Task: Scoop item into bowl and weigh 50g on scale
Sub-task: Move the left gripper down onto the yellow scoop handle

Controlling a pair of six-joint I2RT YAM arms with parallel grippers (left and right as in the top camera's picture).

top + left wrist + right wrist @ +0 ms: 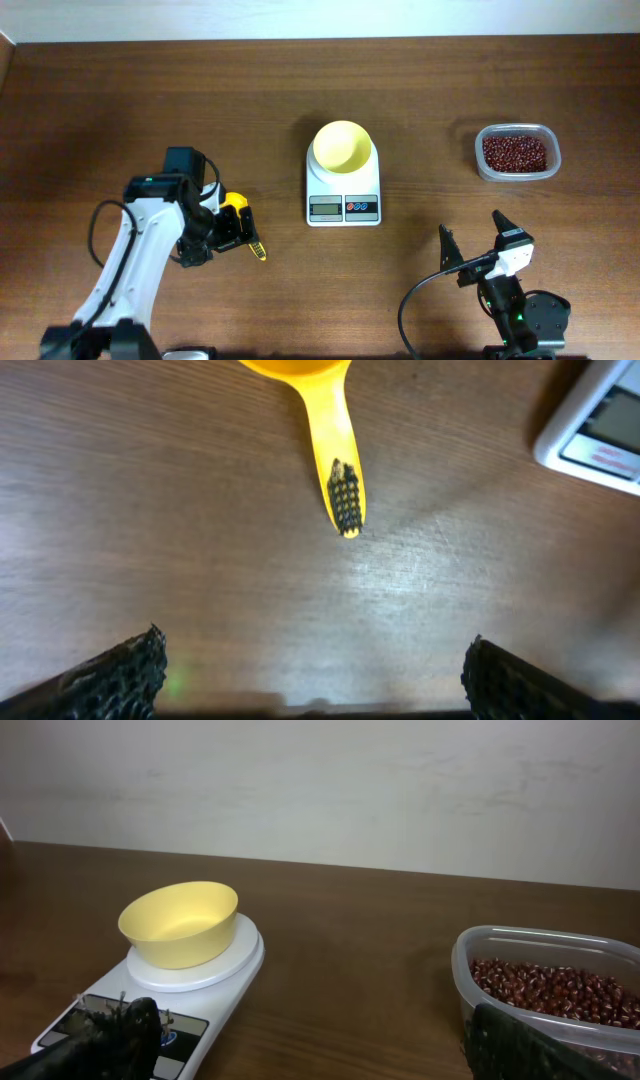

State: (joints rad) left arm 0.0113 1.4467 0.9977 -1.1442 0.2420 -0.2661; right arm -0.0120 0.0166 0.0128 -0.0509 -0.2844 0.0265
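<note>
- Pale-yellow plastic, the bowl (343,146) sits on the far part of the scale (343,208), at the middle of the brown wooden table (150,90). Only its plain yellow inside shows.
- The scale's grey display and coloured buttons face the near edge. The reading is too small to make out in any view.
- The beans (516,153) lie in a clear container (479,150) at the far right, well apart from the scale. In the right wrist view the frame cuts off the container's right side.
- The yellow scoop (335,440) lies flat on the table to the left of the scale. In the left wrist view its cup is cut off at the top edge, and a dark meshed patch marks the handle's end.
- From overhead, the left gripper (315,680) covers most of the scoop, leaving a bit of the cup and the handle's tip in sight.
- The left gripper's jaws stand wide apart with nothing between them. The handle's end lies ahead of the fingertips, apart from both, and the fingertips show only partly at the bottom corners.
- The right gripper (470,224) hangs at the near right, jaws spread wide and empty. Its fingers (110,1040) are dark, blurred shapes in the lower corners of its own view.
</note>
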